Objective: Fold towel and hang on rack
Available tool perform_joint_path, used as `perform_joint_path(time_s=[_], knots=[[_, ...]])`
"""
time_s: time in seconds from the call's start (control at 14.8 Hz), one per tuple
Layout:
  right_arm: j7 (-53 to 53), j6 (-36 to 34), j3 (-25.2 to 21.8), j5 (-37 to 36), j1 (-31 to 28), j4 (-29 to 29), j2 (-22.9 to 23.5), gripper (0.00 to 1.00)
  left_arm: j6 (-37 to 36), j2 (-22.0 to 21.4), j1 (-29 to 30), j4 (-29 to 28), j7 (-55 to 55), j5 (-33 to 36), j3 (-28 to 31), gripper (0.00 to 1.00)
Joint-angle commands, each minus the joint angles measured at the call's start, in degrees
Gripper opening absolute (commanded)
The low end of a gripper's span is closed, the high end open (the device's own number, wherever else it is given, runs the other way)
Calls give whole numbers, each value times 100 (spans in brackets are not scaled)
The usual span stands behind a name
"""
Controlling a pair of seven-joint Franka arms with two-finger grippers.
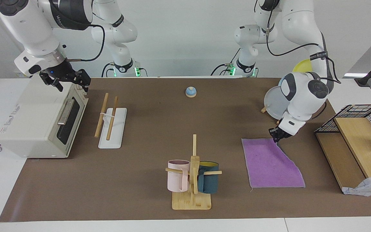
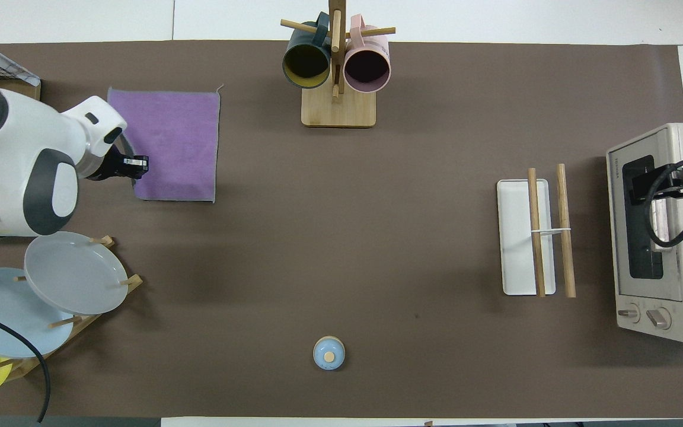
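The towel (image 1: 269,167) (image 2: 178,142) lies purple face up on the brown mat at the left arm's end of the table. Its corner nearest the robots is raised a little, and a strip of the grey underside shows there. My left gripper (image 1: 277,138) (image 2: 135,167) is down at that corner, shut on the towel. The rack (image 1: 113,132) (image 2: 516,237), a white base plate with two wooden rods, stands toward the right arm's end, beside the toaster oven. My right gripper (image 1: 71,84) (image 2: 682,178) is open and empty, and waits above the toaster oven.
A toaster oven (image 1: 34,122) (image 2: 667,237) stands at the right arm's end. A bamboo mug tree (image 1: 192,174) (image 2: 335,65) with a pink and a blue mug stands mid-table, farther out. A plate stand (image 1: 274,103) (image 2: 74,279) is near the left arm. A small blue bell (image 1: 191,92) (image 2: 329,353) sits near the robots. A wire basket (image 1: 359,116) stands beside the towel.
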Motion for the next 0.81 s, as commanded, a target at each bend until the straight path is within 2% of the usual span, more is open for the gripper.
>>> perform_joint_path(time_s=[0.0,0.14,0.27,0.61,0.68,0.74], knots=[[-111,6,30,-15,-53,-97,-105,100,-47,-172,-1007,-146,471,821,68,0],[-111,6,30,-15,-53,-97,-105,100,313,-208,-1421,-673,437,910,77,0],[-111,6,30,-15,-53,-97,-105,100,743,-156,-1572,-1104,218,1042,77,0],[-111,6,30,-15,-53,-97,-105,100,886,-155,-1511,-1177,-99,998,59,0],[-111,6,30,-15,-53,-97,-105,100,878,-155,-1511,-1177,-282,981,59,27],[-111,6,30,-15,-53,-97,-105,100,877,-173,-1511,-1168,-363,980,59,76]])
